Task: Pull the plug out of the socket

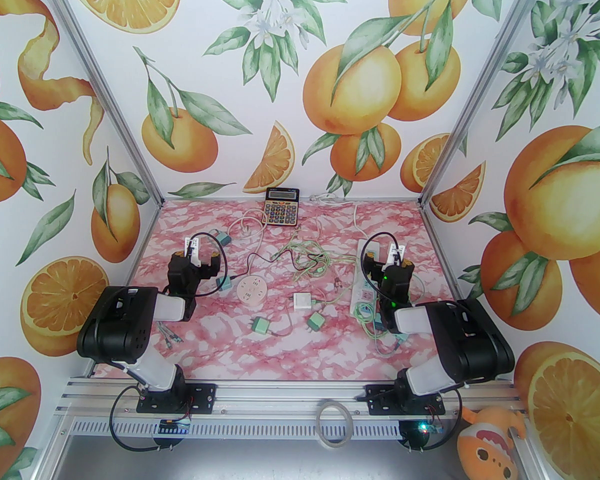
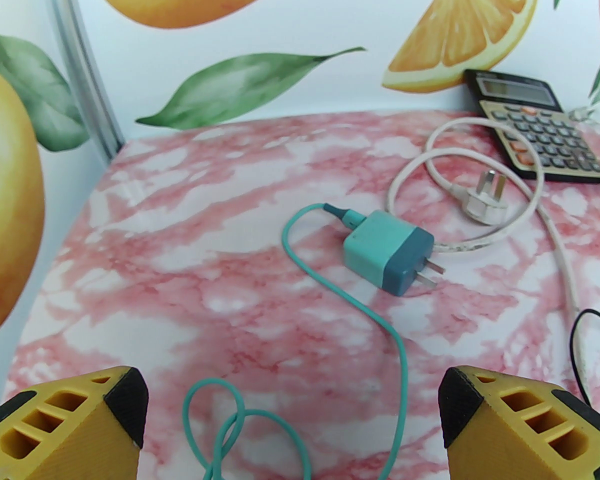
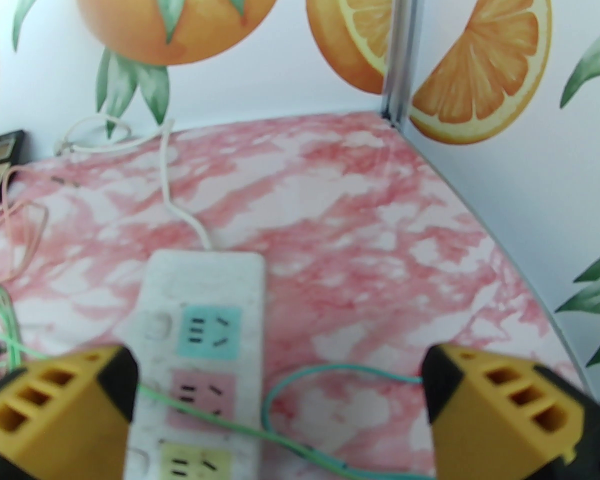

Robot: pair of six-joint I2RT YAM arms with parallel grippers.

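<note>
A long white power strip (image 1: 366,283) lies at the right of the table. In the right wrist view the power strip (image 3: 202,288) shows teal, pink and yellow outlets, all without plugs, and a thin green cable (image 3: 220,420) crosses it. My right gripper (image 1: 396,252) (image 3: 280,398) hovers open over the strip's far half. A teal shape (image 1: 380,324) at the strip's near end is mostly hidden under the right arm. My left gripper (image 1: 194,251) (image 2: 295,418) is open, with a loose teal charger (image 2: 387,250) ahead of it, prongs bare.
A round white socket (image 1: 252,289) and a small white square adapter (image 1: 302,300) sit mid-table among tangled green cables (image 1: 307,260). More teal chargers (image 1: 260,325) lie loose nearby. A white three-prong plug (image 2: 487,203) and a calculator (image 1: 282,207) are at the back.
</note>
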